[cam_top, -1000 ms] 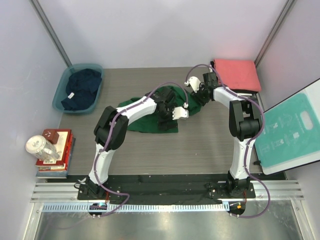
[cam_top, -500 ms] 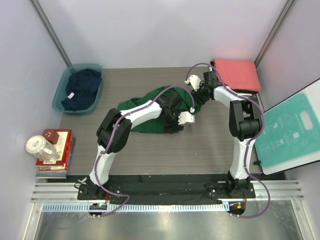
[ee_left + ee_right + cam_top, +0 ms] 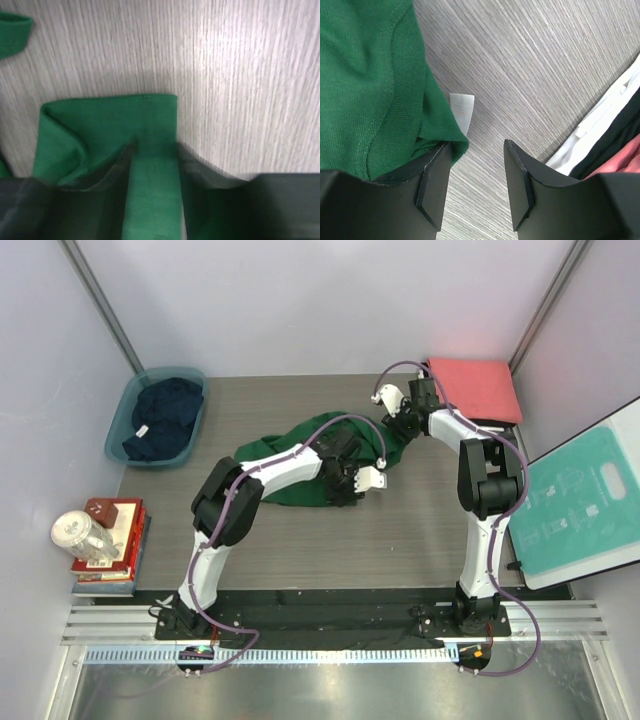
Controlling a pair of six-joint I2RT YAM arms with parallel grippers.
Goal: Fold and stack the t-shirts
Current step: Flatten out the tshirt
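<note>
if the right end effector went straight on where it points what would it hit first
Probably the bare table: mostly wood grain shows ahead of the right end effector. The green t-shirt and its white tag sit at that line's left edge; depth is unclear.

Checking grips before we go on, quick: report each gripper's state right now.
Left gripper: jaws on either side of the hem of the green t-shirt; grip cannot be told.
Right gripper: open, holding nothing.
</note>
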